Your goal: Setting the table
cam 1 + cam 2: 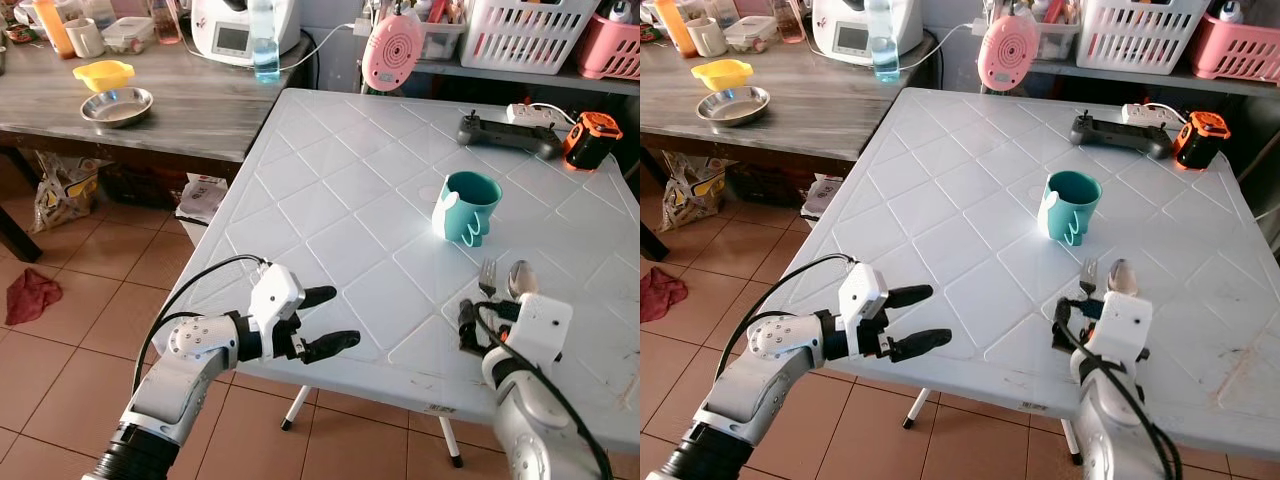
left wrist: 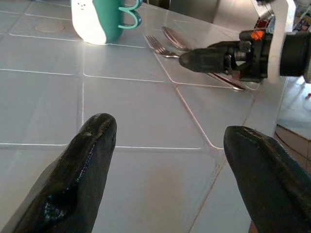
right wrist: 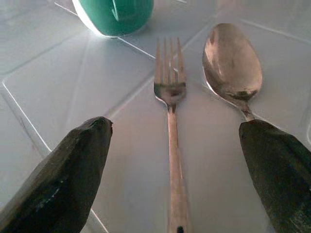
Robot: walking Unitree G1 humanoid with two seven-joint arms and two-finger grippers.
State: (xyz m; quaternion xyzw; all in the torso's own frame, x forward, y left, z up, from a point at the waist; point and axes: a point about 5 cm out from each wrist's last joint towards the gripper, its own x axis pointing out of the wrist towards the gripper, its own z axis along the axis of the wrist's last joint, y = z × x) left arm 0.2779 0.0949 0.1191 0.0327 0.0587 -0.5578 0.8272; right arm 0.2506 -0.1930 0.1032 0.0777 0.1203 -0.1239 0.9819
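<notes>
A teal and white mug (image 1: 467,207) stands upright on the white plastic table (image 1: 330,190). Just nearer to me, a fork (image 3: 169,92) and a spoon (image 3: 232,63) lie side by side, heads toward the mug. My right gripper (image 3: 176,126) is open low over their handles: the fork's handle runs between the fingers and the spoon's handle passes by one fingertip. My left gripper (image 1: 345,316) is open and holds nothing. It hovers at the table's near left edge and points across the table toward the cutlery.
On the table's far right lie a dark controller (image 1: 505,132), a power strip (image 1: 535,113) and an orange-black device (image 1: 592,140). A wooden table (image 1: 190,110) at the back left carries a yellow bowl (image 1: 103,74), a metal bowl (image 1: 117,106) and a bottle (image 1: 265,45). A red cloth (image 1: 30,296) lies on the tile floor.
</notes>
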